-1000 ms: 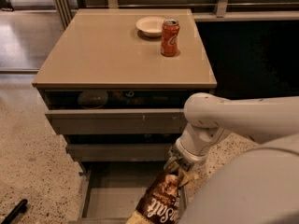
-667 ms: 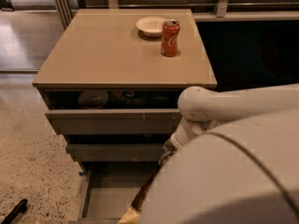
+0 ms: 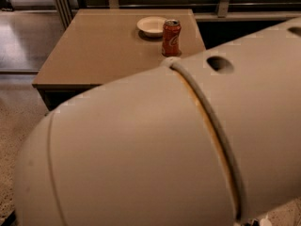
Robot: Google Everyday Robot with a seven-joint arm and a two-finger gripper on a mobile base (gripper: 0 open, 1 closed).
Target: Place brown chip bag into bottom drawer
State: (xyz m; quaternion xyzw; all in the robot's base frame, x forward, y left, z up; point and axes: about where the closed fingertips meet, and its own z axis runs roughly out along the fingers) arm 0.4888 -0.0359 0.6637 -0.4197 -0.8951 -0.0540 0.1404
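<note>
The arm (image 3: pixel 155 149) fills the centre, the right side and the whole lower part of the frame: a smooth beige housing, rounded at its left end. A curved seam (image 3: pixel 211 126) runs across it from upper centre to lower right, and a round hole (image 3: pixel 219 64) sits in the shell at upper right. The gripper is hidden behind or below this housing; the jaws are closed, but it cannot be told whether they are gripping anything. The bag and the bottom drawer are likewise covered by the arm, so their positions cannot be told. The tan worktop (image 3: pixel 103 46) shows in the upper left and upper centre. A shallow cream bowl (image 3: pixel 151 25) stands near its far edge. A red can (image 3: pixel 171 37) stands upright just beside the bowl, to the right and slightly nearer the camera; whether the two touch cannot be told. Under the front left edge of the worktop, a short dark strip of the cabinet (image 3: pixel 49 98) is visible before the arm cuts it off. Speckled floor (image 3: pixel 14 126) shows at the left edge of the frame.
</note>
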